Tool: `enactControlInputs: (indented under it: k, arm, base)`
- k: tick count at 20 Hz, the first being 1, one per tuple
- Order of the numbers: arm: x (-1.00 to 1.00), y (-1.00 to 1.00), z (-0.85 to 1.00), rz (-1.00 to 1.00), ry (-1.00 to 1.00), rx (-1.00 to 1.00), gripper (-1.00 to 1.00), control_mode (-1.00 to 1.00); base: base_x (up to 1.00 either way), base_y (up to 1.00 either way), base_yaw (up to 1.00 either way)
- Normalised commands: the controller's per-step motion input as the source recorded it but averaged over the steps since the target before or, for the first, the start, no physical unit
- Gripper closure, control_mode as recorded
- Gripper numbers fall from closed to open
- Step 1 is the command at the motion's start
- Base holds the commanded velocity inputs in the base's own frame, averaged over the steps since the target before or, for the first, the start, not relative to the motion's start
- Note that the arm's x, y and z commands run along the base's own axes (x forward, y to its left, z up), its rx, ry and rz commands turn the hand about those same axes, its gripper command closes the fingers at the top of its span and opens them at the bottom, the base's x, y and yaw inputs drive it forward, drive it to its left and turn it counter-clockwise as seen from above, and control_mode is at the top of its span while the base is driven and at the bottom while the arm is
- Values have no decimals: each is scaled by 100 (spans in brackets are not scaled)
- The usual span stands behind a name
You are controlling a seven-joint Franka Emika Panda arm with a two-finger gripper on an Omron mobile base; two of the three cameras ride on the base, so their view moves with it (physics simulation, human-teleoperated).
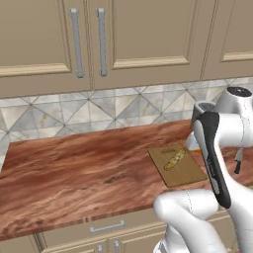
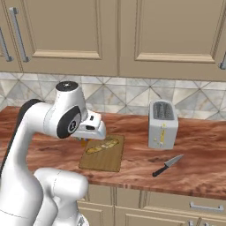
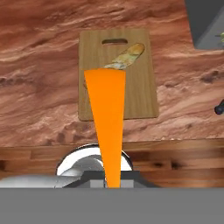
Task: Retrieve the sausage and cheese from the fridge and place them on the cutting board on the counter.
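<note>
- While the arm reaches over the desk (image 1: 74, 168), the gripper (image 3: 113, 183) is closed tight on the cheese (image 3: 106, 122), an orange wedge that runs from between the fingertips out over the cutting board (image 3: 142, 87) in the hand view.
- From the right base view, a sliver of orange shows under the hand, by the far left corner of the board (image 2: 110, 161); I cannot tell whether the wedge touches the wood yet.
- On the board already lies a pale, elongated, mottled item (image 2: 102, 145) (it looks more tan and yellowish than reddish-brown, so whether it is the sausage I cannot say for sure); it sits diagonally toward the board's far end.
- Off to the right on the desk stand a toaster (image 2: 162, 124) and a knife (image 2: 167, 165), both well apart from the board.
- Judging progress: the fetching seems done for the cheese, and what remains is lowering it onto bare wood beside the other item and letting go.
- If that item is the sausage, the task is close to finished.
</note>
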Motion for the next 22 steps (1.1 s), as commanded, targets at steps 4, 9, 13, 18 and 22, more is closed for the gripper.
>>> enactControlInputs:
  k: [4, 9, 13, 18, 22]
  arm:
    - [-29, -75, -88, -35, 0, 7, 100, -100]
    - [19, 1, -73, -43, 0, 5, 100, -100]
    - [46, 14, -34, -41, 0, 4, 100, -100]
    - [25, 19, -9, -34, -1, 2, 100, -100]
    - [37, 18, 0, -32, 0, 0, 100, -100]
  base:
    - [0, 0, 0]
    - [0, 0, 0]
    - [0, 0, 0]
    - [0, 0, 0]
    - [0, 0, 0]
